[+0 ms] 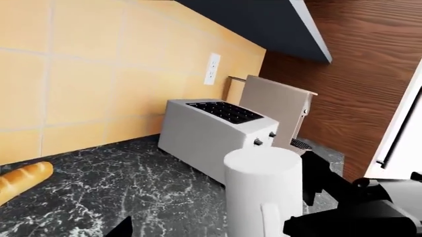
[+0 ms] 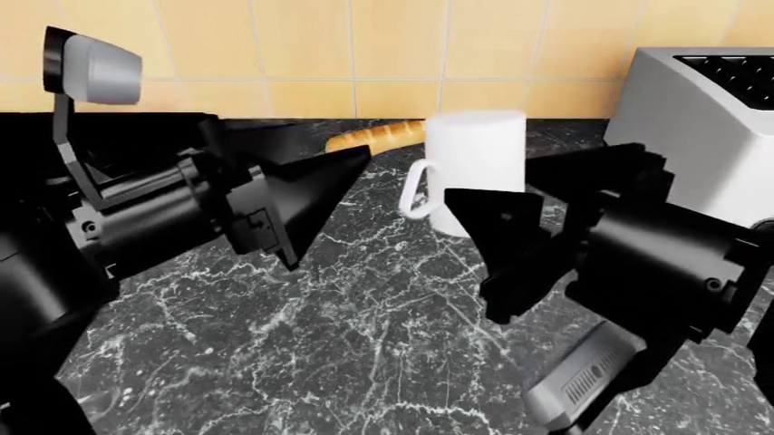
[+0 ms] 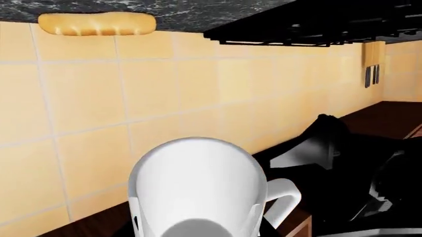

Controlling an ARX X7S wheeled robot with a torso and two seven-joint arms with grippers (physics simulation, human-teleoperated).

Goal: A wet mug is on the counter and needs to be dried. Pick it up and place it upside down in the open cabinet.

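Observation:
The white mug (image 2: 474, 163) is held upside down over the dark marble counter (image 2: 362, 344), its loop handle (image 2: 415, 190) turned toward my left arm. My right gripper (image 2: 538, 204) is shut on the mug, one finger behind its far side and one across its lower front. The front finger hides part of the mug's rim. The mug (image 3: 194, 187) fills only the lower middle of the right wrist view. My left gripper (image 2: 329, 204) hangs open just short of the handle, holding nothing. In the left wrist view the mug (image 1: 262, 190) is close ahead. The open cabinet is out of view.
The boxy white toaster (image 2: 701, 127) stands right beside the mug, against the tiled wall, with a beige box (image 1: 277, 106) behind it. A bread loaf (image 2: 375, 136) lies at the wall behind the mug. A wood panel (image 1: 369, 74) closes off the counter's end.

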